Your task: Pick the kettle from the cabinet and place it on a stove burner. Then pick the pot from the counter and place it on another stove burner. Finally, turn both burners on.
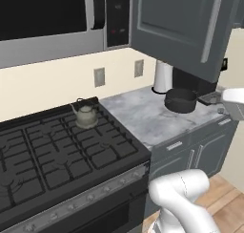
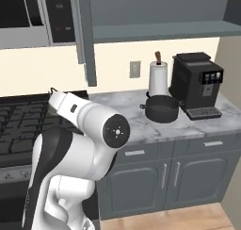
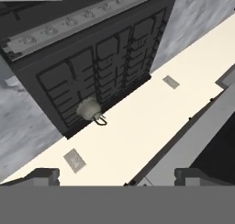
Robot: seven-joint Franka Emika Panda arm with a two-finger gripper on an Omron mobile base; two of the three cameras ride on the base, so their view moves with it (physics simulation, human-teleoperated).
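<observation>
Kettle sits upright on the rear right burner of the cooktop, close to the back wall and near the edge where the grate meets the desk; in the hand view it shows as a pale disc with the handle toward the wall. Jaws are spread wide and hold nothing; their two dark tips look down over the stove from well above. Judged: kettle placement done, pot stage next. Pot stands on the desk beside the paper towel roll and in front of the coffee machine, with the open cabinet door hanging above that area. Risks as I see them. (1) Reaching for the pot, the forearm or hand could clip the open door or the towel roll, since both crowd the approach. (2) The pot is much wider than the kettle; a rim or loop-handle grasp taken off-centre could let it tilt or slip during transfer. (3) Carrying it to a free burner near the kettle could nudge the kettle off its grate; a front burner looks safer. (4) The knobs run in a close row along the front panel, so picking the wrong knob would light an empty burner. Which knob maps to which burner cannot be told from here.
</observation>
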